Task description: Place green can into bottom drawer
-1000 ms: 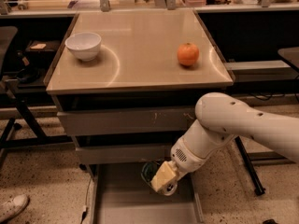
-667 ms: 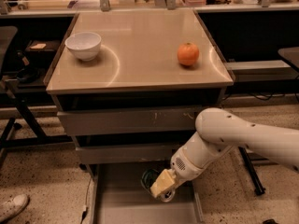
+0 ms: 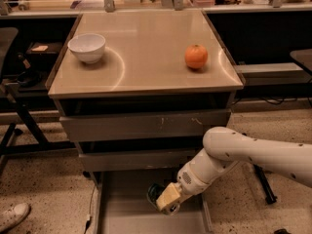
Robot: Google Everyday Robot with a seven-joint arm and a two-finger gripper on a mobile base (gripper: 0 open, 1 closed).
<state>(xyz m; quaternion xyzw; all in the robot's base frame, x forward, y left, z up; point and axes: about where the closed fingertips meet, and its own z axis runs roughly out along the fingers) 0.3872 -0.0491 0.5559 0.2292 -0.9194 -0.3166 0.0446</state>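
The bottom drawer (image 3: pixel 126 213) is pulled out below the cabinet, a wide grey tray with low side rails. My gripper (image 3: pixel 163 201) hangs over the right part of its floor, at the end of the white arm (image 3: pixel 234 155) coming from the right. The green can (image 3: pixel 155 193) shows as a dark green shape at the gripper's left tip, low over the drawer floor. Most of the can is hidden by the gripper.
A white bowl (image 3: pixel 87 47) and an orange (image 3: pixel 196 56) sit on the cabinet's beige top (image 3: pixel 141 67). Two upper grey drawers (image 3: pixel 146 126) are closed. A dark chair base (image 3: pixel 19 116) stands at the left, and a shoe (image 3: pixel 12 216) at the bottom left.
The arm and gripper have lowered and shifted slightly left, bringing the can deeper into the bottom drawer.
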